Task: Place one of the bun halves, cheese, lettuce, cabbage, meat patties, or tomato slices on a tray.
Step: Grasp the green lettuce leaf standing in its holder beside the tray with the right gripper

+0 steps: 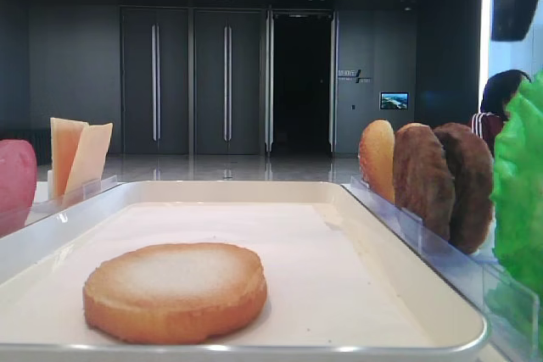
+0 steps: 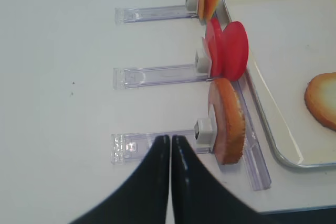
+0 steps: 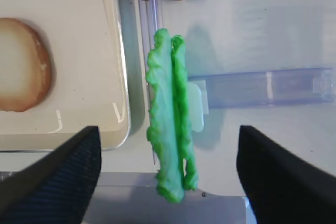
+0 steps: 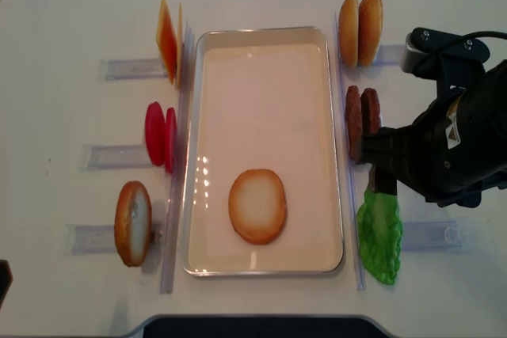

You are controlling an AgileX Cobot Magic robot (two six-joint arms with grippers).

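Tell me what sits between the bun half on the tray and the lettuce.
Only the tray's right rim and a clear divider rail separate the bun half from the upright lettuce, as the right wrist view shows.

A bun half [image 1: 175, 289] lies flat, pale face up, on the near part of the white tray [image 1: 373, 235]. Left of the tray, two cheese slices [image 1: 78, 154] stand on edge, and a tomato slice [image 1: 15, 182] shows at the frame's left edge. Right of the tray, another bun [image 1: 378, 160] and two patties [image 1: 445, 182] stand upright in a clear divider [image 1: 441, 253]. Nearest on the right is green lettuce [image 1: 519, 188]. Dark doors [image 1: 191, 82] fill the background.
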